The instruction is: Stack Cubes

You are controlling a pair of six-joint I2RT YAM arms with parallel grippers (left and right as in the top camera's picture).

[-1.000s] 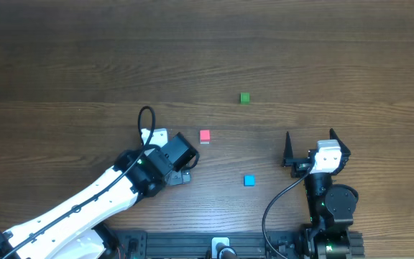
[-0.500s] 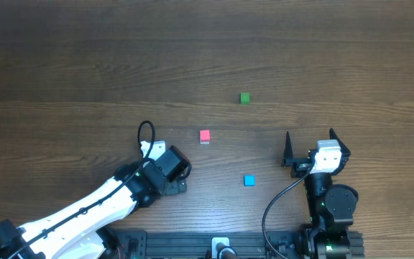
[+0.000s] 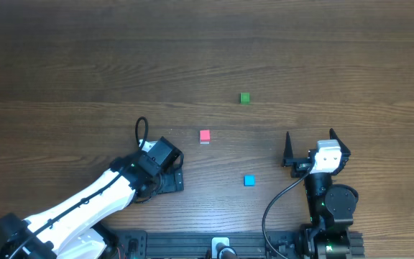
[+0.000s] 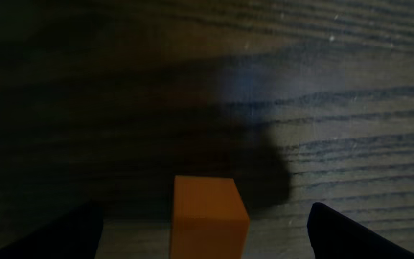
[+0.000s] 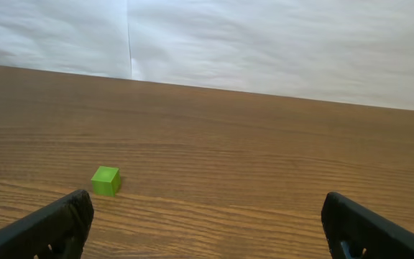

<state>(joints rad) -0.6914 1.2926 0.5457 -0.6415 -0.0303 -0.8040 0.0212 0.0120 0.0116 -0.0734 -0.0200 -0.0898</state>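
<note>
Plainly, the first pick was the step in hand. The left gripper point(image 3: 169, 180) sat low over the table point(image 3: 63, 65) with its fingers spread wide, and the orange cube point(image 4: 208, 216) lay squarely between them. It touched neither finger, with clear wood showing on either side. The cube seemed to rest flat on the table in the gripper's shadow, one face turned toward the wrist camera.

The right gripper point(image 3: 310, 134) was parked close to its own base, jaws likewise apart and holding nothing. The green cube point(image 5: 106, 180) lay well ahead of it and off to its left. The blue cube point(image 3: 249, 180) sat between the two grippers, closer to the right one. The pink cube point(image 3: 205, 135) lay just beyond the left gripper, ahead and a little to its side. All three stood apart from one another, so no stack had been begun.

By my reading, the next move called for the left fingers to close evenly on the orange cube's two side faces. If one finger met it first, the cube might be nudged or twisted. Once gripped, it would need a straight lift clear of the table, then a short carry to whichever cube served as the base. The pink one looked nearest to hand.
</note>
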